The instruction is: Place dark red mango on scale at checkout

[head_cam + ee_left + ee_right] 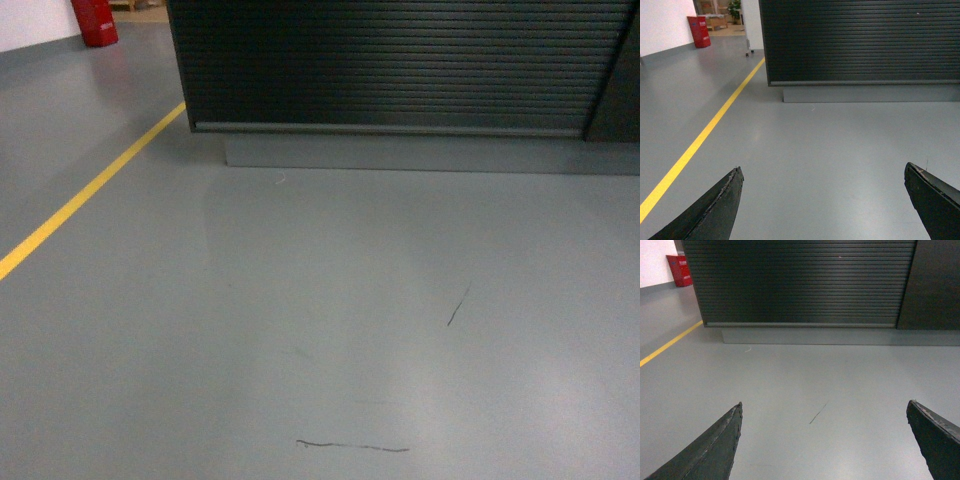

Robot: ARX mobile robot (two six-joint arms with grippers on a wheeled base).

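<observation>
- I see mostly grey floor (pixel 320 330) in the head view, glossy, running up to the foot of the checkout.
- The checkout (pixel 400 65) fills the top of that view; I only get its ribbed black front and the grey plinth under it, not its top.
- A smooth dark panel (pixel 935 285) adjoins the ribbed front at its right edge.
- A yellow line (pixel 90 195) crosses the floor diagonally, from the left edge towards the checkout's left corner.
- A red container (pixel 699 31) stands far off against the white wall, beyond the checkout's left corner.
- My left gripper (pixel 822 202) hangs over bare floor with its fingers spread wide and nothing between them.
- My right gripper (pixel 822 440) is likewise spread wide, with nothing between its fingers, facing the checkout front.
- Dark scuff marks (pixel 350 446) lie on the floor near the bottom edge of the head view, another short one to the right.
- I cannot find the dark red mango or the scale in any view.
</observation>
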